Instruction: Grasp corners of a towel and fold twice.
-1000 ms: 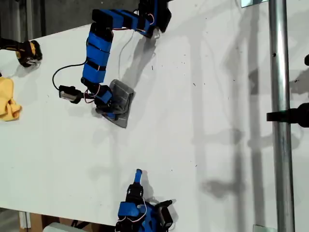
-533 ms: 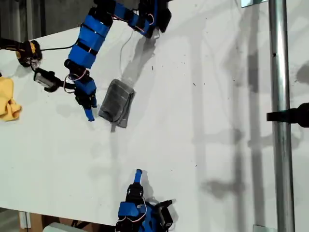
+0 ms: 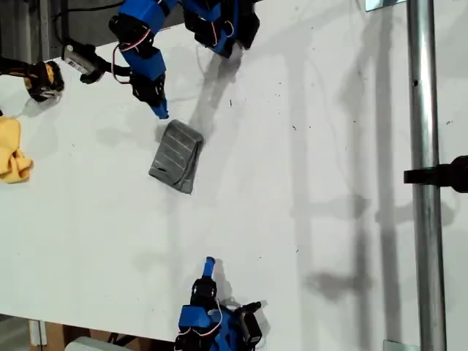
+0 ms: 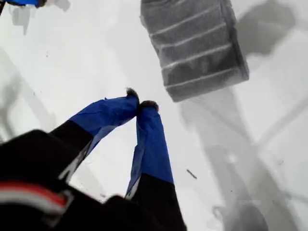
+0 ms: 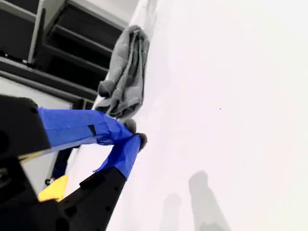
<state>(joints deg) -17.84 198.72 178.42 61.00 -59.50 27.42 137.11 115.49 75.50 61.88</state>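
The towel [image 3: 176, 156] lies folded into a compact grey packet on the white surface [image 3: 307, 219], near the far arm's base and well apart from the yellow cloth [image 3: 13, 151] at the exterior view's left edge. By the look of it both folds are in, so the step in hand reads as backing away cleanly.

My first claw [image 4: 139, 104] hangs above the surface just beside the packet's upper end, its blue tips pinched together on nothing. To do this well I should lift it straight up and away, so that a tip does not snag the top layer and drag it open.

My second claw [image 5: 134, 134] rests low near the surface's near edge in the exterior view, also pinched closed and empty, well apart from the towel; it need not move.

The packet's long axis runs from the exterior view's upper right down toward its lower left, slightly tilted off vertical. Its pale stripes cross that axis.
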